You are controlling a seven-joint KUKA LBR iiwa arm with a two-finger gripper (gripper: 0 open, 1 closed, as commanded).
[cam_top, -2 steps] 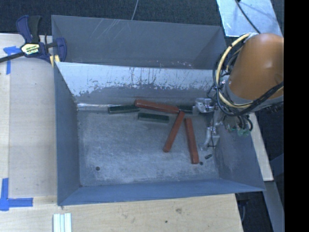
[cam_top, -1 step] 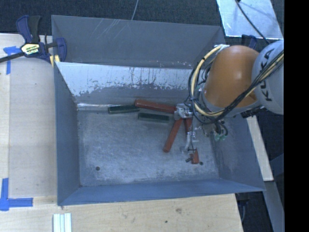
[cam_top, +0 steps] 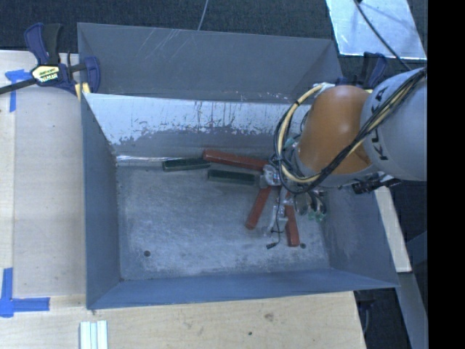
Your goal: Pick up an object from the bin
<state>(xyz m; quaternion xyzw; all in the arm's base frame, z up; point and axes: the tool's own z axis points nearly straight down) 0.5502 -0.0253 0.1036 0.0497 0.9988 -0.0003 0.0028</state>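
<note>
My gripper (cam_top: pixel 278 222) hangs low at the right side of the bin floor, under the orange wrist cover. It sits between two reddish-brown bars that spread like a V: one bar (cam_top: pixel 257 209) slants to its left, the other (cam_top: pixel 292 231) lies just to its right. They look like two separate rectangular bars. Whether anything is gripped cannot be seen.
Near the back wall lie a longer reddish-brown bar (cam_top: pixel 232 158) and two dark green bars (cam_top: pixel 185 164) (cam_top: pixel 232 174), all left of the gripper. The bin's right wall stands close beside the arm.
</note>
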